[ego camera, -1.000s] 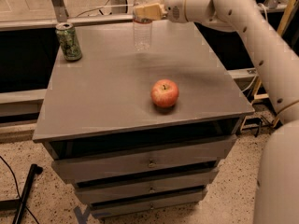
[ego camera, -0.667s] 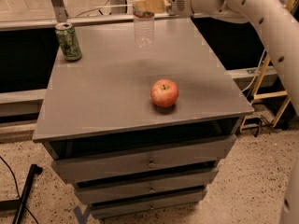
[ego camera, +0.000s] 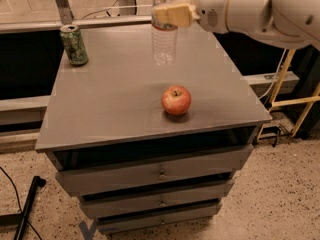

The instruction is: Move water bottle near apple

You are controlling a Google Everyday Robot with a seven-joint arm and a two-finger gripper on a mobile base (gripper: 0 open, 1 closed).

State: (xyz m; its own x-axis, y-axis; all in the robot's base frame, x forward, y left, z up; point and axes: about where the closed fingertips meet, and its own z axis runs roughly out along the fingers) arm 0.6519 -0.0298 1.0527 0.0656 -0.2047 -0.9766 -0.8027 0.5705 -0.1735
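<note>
My fingers [ego camera: 179, 15] are shut tight on the water bottle [ego camera: 164, 46], and they hold it up by its upper half, well below the cap. The gripper [ego camera: 168, 15] is high up over the back part of the table [ego camera: 115, 99], a little to the right of the middle. The bottle hangs straight down from the fingers and stands upright. It is clear, so I can see the gray top right through it. Its bottom is held clear of the table. The apple [ego camera: 176, 100] is red with some yellow on it, and its little stem points up. It sits on the table toward the front, closer to me than the bottle and a tiny bit to the right. The bottle and the apple do not touch, and there is bare gray table between them. A green can [ego camera: 74, 45] stands upright in the far left corner of the table, well apart from the bottle and the apple. My white arm [ego camera: 250, 6] comes in from the right side, up high. Under the table top I see drawers [ego camera: 160, 173] stacked one below the other. The floor [ego camera: 280, 194] is speckled.
</note>
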